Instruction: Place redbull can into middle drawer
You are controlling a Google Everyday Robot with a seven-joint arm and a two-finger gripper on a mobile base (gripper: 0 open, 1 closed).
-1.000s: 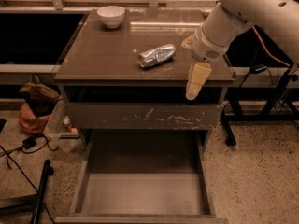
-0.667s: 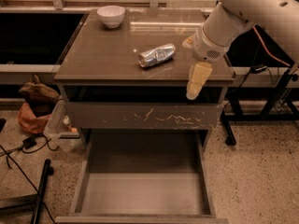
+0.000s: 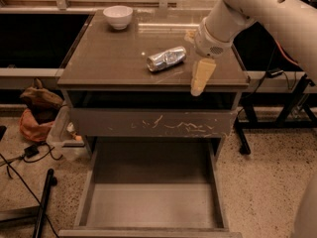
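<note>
The redbull can lies on its side on the brown cabinet top, near the middle. The gripper hangs from the white arm just right of the can, a short gap away, over the top's front edge. It holds nothing that I can see. The middle drawer is pulled out low at the front, and its flat grey-brown floor is bare.
A white bowl stands at the back left of the cabinet top. A shut drawer front with pale scratches sits above the open drawer. A brown bag, a clear bin and cables lie on the floor at left. A black table leg stands at right.
</note>
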